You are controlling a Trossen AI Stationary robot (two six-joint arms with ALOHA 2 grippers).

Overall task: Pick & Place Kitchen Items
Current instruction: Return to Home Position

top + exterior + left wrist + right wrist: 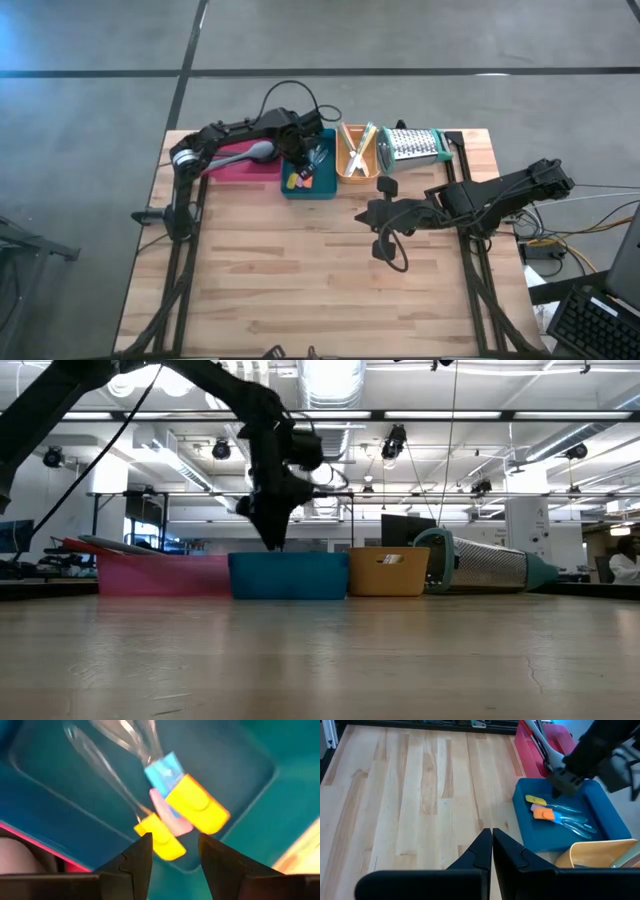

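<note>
The pale plank counter [300, 290] carries three smooth plastic trays in a row at its far edge: pink tray [235, 170], teal tray [310, 192] and orange tray [355, 178]. A perforated metal grater [415, 147] lies on its side next to them. The left arm [240, 132] reaches over the teal tray, its jaws hanging just above it, slightly parted and empty. The right arm [500, 192] lies over the counter's right side, jaws pressed together on nothing. In the teal tray lie small spatulas [197, 810] with flat, rounded yellow, orange and pink heads and glossy clear handles. A grey spoon [258, 152] rests in the pink tray, and slim tools [358, 148] in the orange.
</note>
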